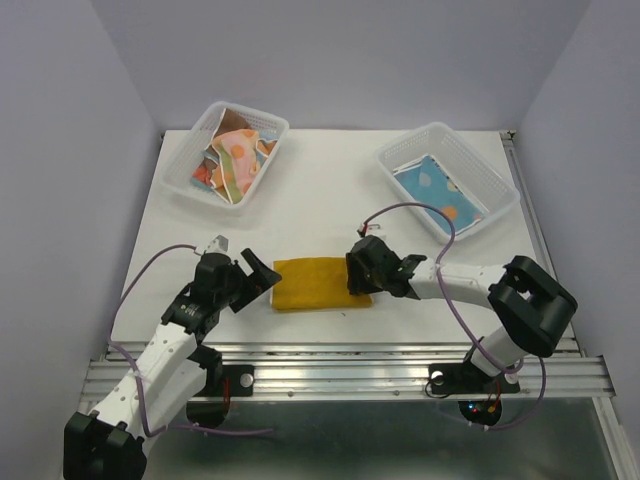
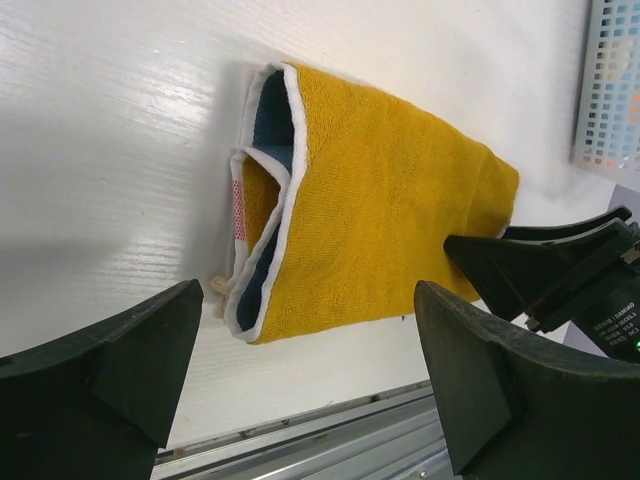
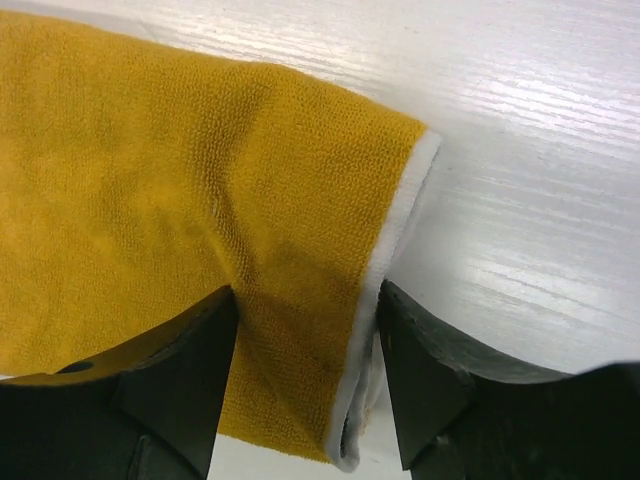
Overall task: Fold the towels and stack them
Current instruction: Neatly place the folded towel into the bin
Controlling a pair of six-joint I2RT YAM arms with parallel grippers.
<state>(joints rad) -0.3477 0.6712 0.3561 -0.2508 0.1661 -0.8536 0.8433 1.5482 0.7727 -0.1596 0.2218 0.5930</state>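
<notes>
A mustard yellow towel (image 1: 322, 284) lies folded on the white table near its front edge; its white hem and dark blue inner layers show in the left wrist view (image 2: 380, 210). My left gripper (image 1: 262, 275) hangs open just left of the towel, touching nothing (image 2: 310, 310). My right gripper (image 1: 362, 280) sits at the towel's right end, its jaws apart and straddling the hemmed corner (image 3: 305, 300); one finger rests on the yellow cloth, the other against the white hem. More towels (image 1: 232, 155) lie crumpled in the left basket, and a light blue towel (image 1: 432, 188) lies in the right basket.
A clear mesh basket (image 1: 178, 178) stands at the back left, another (image 1: 492, 172) at the back right. A metal rail (image 1: 350, 365) runs along the table's near edge, close below the folded towel. Purple walls enclose the table.
</notes>
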